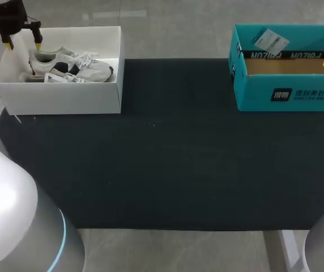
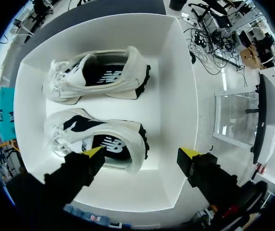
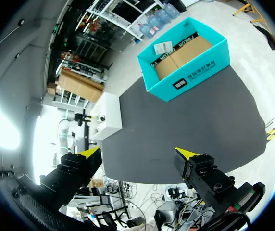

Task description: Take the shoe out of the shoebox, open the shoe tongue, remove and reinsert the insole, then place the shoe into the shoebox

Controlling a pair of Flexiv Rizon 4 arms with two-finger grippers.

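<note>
Counted two pale shoes with dark side panels, both inside the white shoebox, standing upright, side by side, heels toward one end wall, laces loose toward the other; marked the nearer shoe as closest under the left gripper, the farther shoe just beyond, with a strip of bare box floor between; nothing lifted yet, so judged the first step not begun.

Logged the left gripper hovering above the heel end of the box, fingers spread wide, nothing held; placed one yellow tip over the nearer shoe's midsection, the other about over the end wall or just outside it; cannot tell height above the rim.

Logged the right gripper well apart, at the right side of the dark mat by the teal box, fingers likewise wide apart and empty.

Risks, as judged: straight descent likely to land the outer finger on the end wall, crushing or shoving the light box; closing across a shoe standing upright liable to pinch only soft upper and slip; loose laces apt to snag the neighbour and drag it along; light box apt to slide or ride up with the shoe, with no second gripper near to pin it; double grab possible, given the closeness of the pair.
</note>
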